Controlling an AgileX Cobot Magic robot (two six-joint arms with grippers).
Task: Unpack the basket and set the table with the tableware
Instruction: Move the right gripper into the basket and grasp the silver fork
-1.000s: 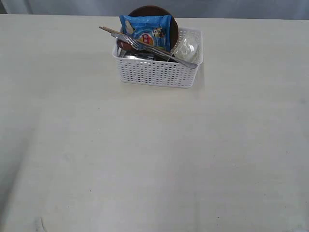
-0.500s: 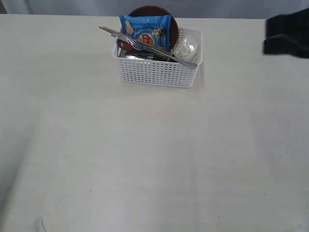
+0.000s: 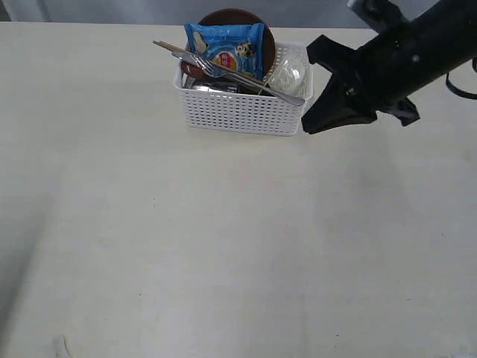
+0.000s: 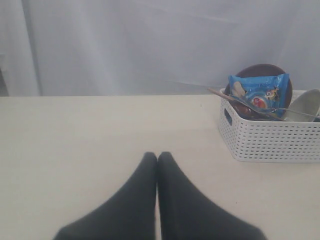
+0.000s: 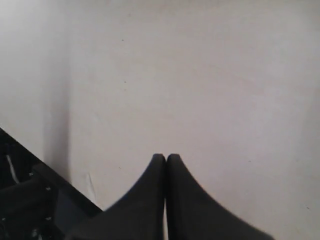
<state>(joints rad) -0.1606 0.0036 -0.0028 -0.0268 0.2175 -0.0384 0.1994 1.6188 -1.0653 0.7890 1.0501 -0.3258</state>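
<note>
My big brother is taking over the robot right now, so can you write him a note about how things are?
Left gripper: shut, empty, over the table, apart from the basket.
Right gripper: shut, empty, by the basket's right end in the exterior view.
Things: fork, chopsticks, brown plate and bowl sit in the basket with the blue chip bag.
Done: nothing set out.
Left: unpack and lay everything.

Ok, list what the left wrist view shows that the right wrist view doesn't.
Left wrist only: the white perforated plastic basket, holding a blue chip bag, a small brown round plate and a cream round bowl, and a pale curtain behind. Right wrist only: dark machinery at one corner. Both: the pale cream table top and a shut dark gripper, the left gripper in one, the right gripper in the other.
</note>
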